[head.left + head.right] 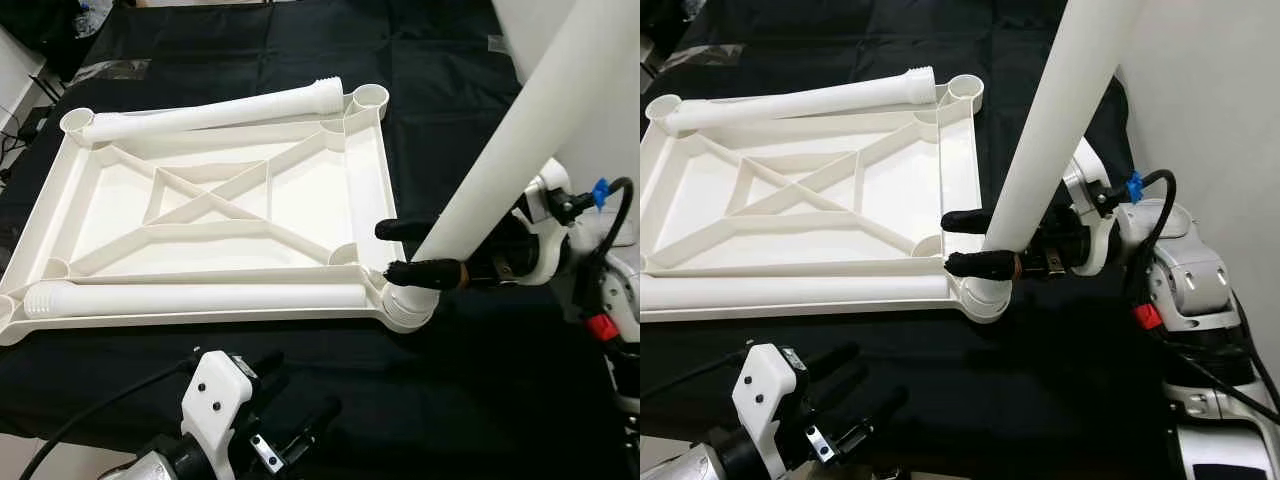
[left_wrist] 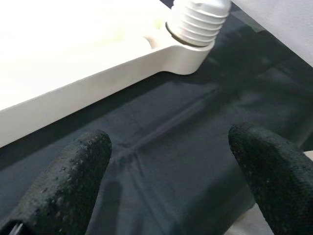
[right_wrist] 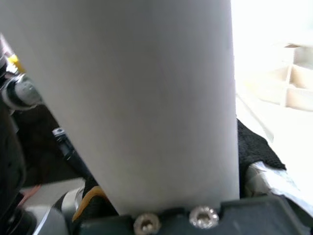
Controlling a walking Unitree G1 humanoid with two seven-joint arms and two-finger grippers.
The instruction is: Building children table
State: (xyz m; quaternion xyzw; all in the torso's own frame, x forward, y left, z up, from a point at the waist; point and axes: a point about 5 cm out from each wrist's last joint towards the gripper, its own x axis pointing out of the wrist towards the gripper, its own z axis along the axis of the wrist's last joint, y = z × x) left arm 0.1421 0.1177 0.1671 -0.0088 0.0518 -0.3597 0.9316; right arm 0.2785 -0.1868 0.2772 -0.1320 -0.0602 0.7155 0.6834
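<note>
Left gripper (image 1: pixel 290 415) jaws wide, right gripper (image 1: pixel 400 250) clamping white table leg (image 1: pixel 520 140), ribbed upturned tabletop (image 1: pixel 200 200)

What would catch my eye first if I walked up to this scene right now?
A tall white table leg stands in the near right corner socket of the upside-down tabletop, with the right gripper clamped around its base. Two more legs, the far leg and the near leg, lie flat across the tabletop. The left gripper hovers open over the black cloth.

White tabletop (image 1: pixel 365 180) and white legs (image 1: pixel 520 130) lie on a black cloth (image 1: pixel 450 380), with black gripper fingers (image 1: pixel 425 272) and a blue clip (image 1: pixel 598 190) at three o'clock.
</note>
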